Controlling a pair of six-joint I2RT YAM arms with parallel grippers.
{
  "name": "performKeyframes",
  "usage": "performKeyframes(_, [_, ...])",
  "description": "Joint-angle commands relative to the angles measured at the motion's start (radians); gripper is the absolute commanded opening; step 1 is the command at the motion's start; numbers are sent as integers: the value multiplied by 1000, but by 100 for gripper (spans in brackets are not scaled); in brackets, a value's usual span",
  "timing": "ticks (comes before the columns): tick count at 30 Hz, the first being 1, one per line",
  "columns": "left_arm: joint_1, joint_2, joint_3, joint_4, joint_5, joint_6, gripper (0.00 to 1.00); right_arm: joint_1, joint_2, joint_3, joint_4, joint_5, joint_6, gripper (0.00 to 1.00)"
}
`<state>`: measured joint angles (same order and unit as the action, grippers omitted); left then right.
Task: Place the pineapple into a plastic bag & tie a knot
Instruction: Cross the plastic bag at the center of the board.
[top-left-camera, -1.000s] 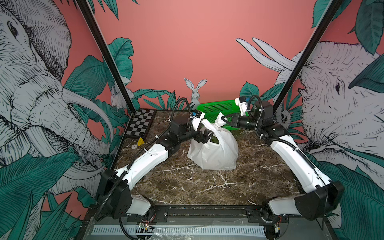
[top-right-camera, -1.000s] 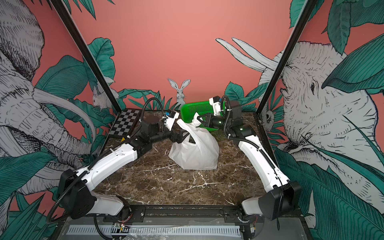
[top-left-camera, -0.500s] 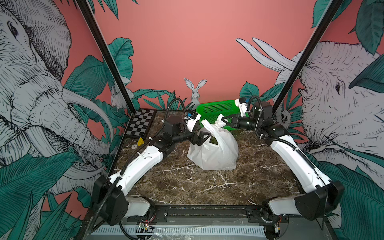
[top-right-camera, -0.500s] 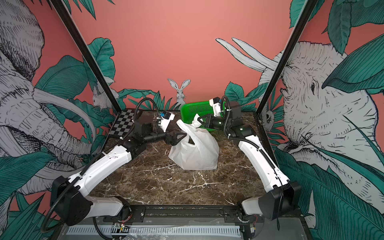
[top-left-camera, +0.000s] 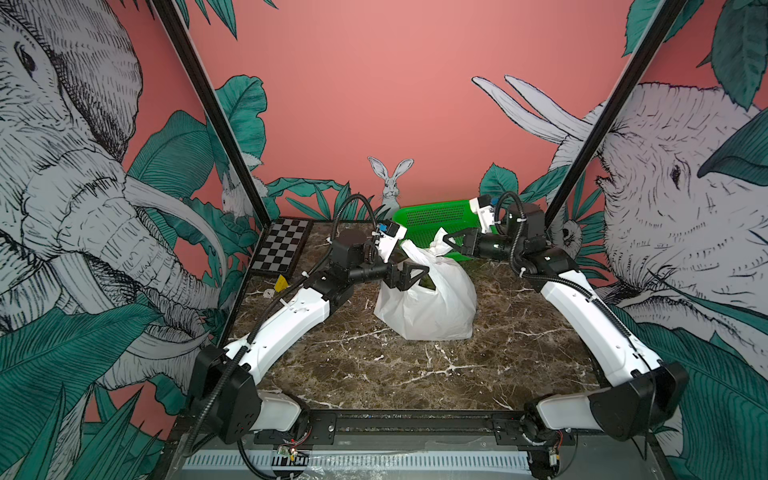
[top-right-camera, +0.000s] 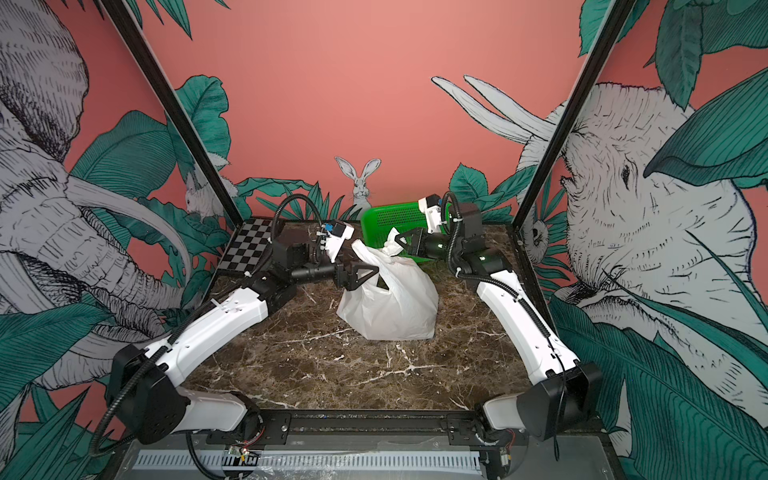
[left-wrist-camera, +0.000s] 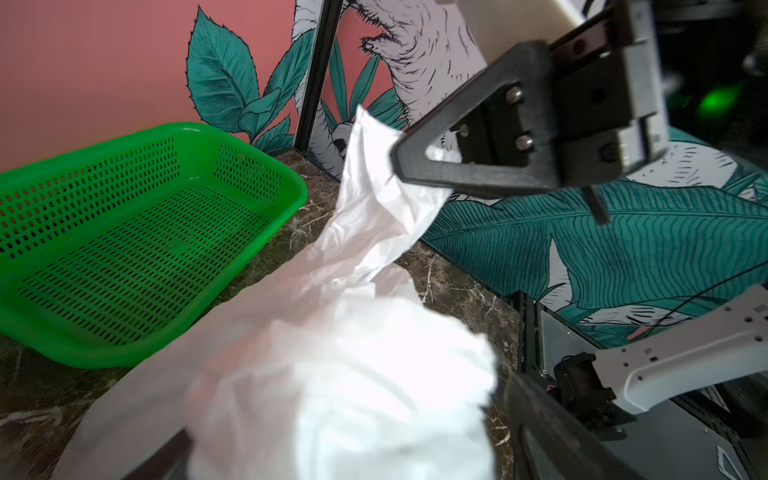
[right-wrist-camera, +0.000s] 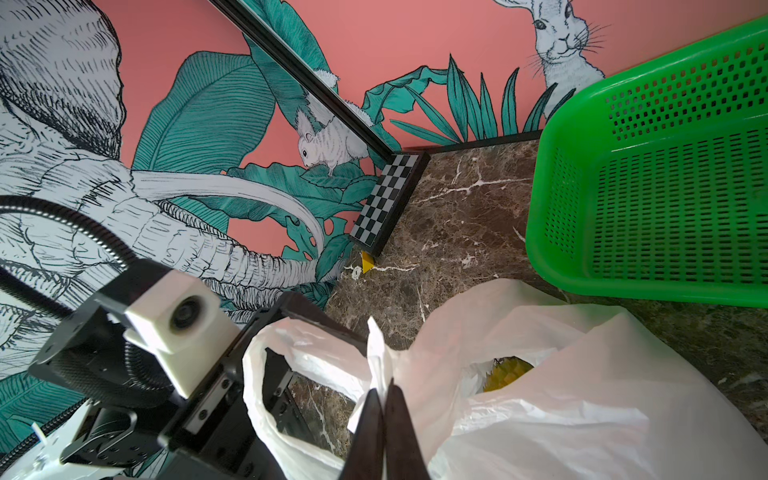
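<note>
Our left pincer (top-left-camera: 415, 276) is beside the plastic bag (top-left-camera: 436, 307), jaws apart; right pincer (top-left-camera: 448, 242) clamps 1 handle (top-left-camera: 436, 250); we judge tying unfinished.

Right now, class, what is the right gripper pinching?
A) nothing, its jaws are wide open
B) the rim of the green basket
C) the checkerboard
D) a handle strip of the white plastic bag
D: in the right wrist view the right gripper has its jaws closed on a bunched white handle strip of the plastic bag, apart from the green basket.
</note>
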<state>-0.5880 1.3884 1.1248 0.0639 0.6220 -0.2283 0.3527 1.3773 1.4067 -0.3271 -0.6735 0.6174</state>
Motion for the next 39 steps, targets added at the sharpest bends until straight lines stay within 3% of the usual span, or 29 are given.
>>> performKeyframes(1, [1, 17, 38, 69, -63, 51, 93, -2, -20, 22, 17, -18, -4, 0])
performKeyframes(9, [1, 119, 137, 82, -28, 85, 93, -1, -23, 18, 13, -28, -2, 0])
performKeyframes(13, [2, 162, 169, 74, 51, 96, 93, -2, -24, 18, 3, -28, -6, 0])
performKeyframes(25, [24, 232, 176, 143, 220, 0, 88, -2, -12, 53, -50, -24, -38, 0])
performKeyframes(34, [24, 286, 196, 200, 302, -68, 54, -1, -1, 63, -60, -26, -48, 0])
performKeyframes(37, [26, 289, 200, 196, 310, -65, 36, -2, 0, 65, -60, -26, -50, 0])
performKeyframes(39, [25, 294, 212, 184, 320, -64, 17, -2, 0, 67, -59, -27, -50, 0])
